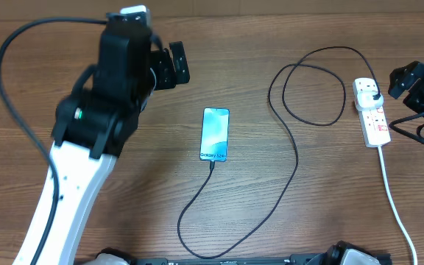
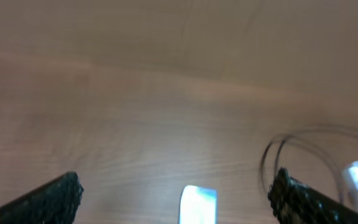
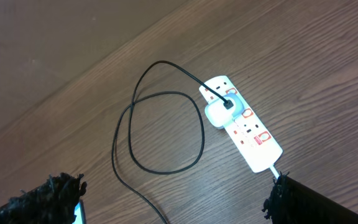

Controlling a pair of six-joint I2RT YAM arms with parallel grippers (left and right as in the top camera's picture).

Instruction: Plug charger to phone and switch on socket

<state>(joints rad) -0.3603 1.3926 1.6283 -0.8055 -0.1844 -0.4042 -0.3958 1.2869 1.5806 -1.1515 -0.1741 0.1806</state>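
**Since the cable looks seated, the switch is what remains**

Since the charger cable [image 1: 297, 158] runs from the near end of the smartphone [image 1: 214, 134] to a white adaptor [image 3: 218, 114] sitting in the power strip [image 3: 257, 155], the step in hand is most likely pressing the red switch [image 3: 247, 113] beside that adaptor. Whether that switch is on or off cannot be read from these views.

To do it well, one fingertip should come straight down on the switch alone. A sideways push could slide the light strip or nudge the adaptor, so the approach should stay clear of the cable loop to the left.

The right gripper [image 3: 174, 186] hangs above the table with its jaws spread wide and nothing between them. From its wrist view the strip lies ahead of the jaws and close to one finger [image 3: 294, 199]. In the overhead view the strip is just left of it, at the right of the table.

The left gripper [image 1: 169, 66] is also wide and empty, a short way up and to the left of the phone in the middle of the overhead view
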